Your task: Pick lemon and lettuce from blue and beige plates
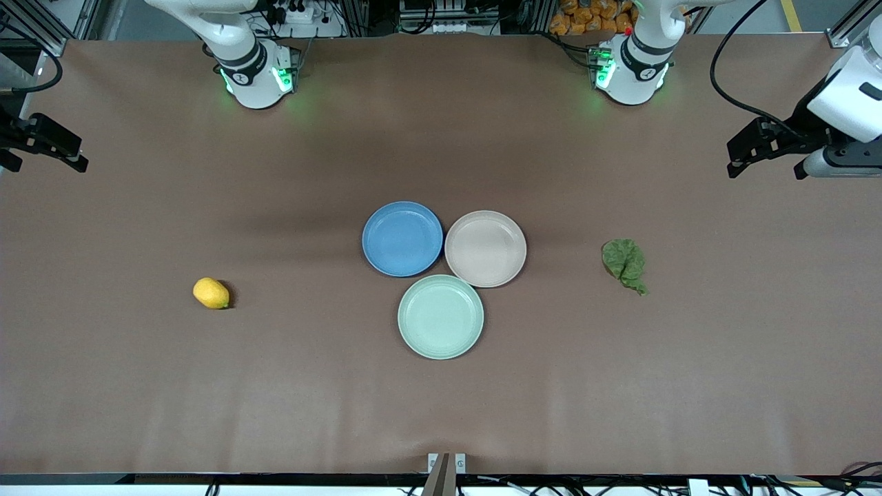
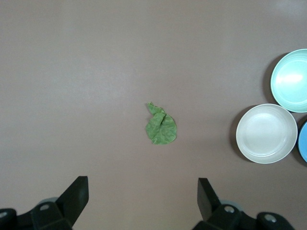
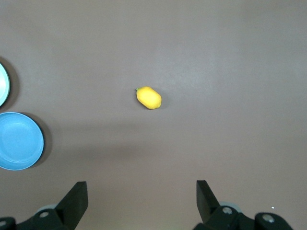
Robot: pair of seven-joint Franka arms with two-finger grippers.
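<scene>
Front view: three round plates touch mid-table, blue plate point(image 1: 402, 238) and beige plate point(image 1: 485, 248) side by side, pale green plate point(image 1: 440, 316) nearer the camera. Yellow oval lemon point(image 1: 211, 293) lies on the brown table point(image 1: 441, 406) toward the right arm's end; crumpled green lettuce leaf point(image 1: 625, 263) toward the left arm's. Left gripper point(image 2: 143, 199) and right gripper point(image 3: 142, 200) hang high over the table's ends, jaws spread wide, holding nothing.

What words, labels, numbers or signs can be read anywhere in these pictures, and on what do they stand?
None can be read.
Lemon, lettuce leaf, blue plate, beige plate, green plate: all plain, no print.
Arm bases: a small dark round mark on each, too small to read.
Left gripper and right gripper, both open above the table: no markings show.
</scene>
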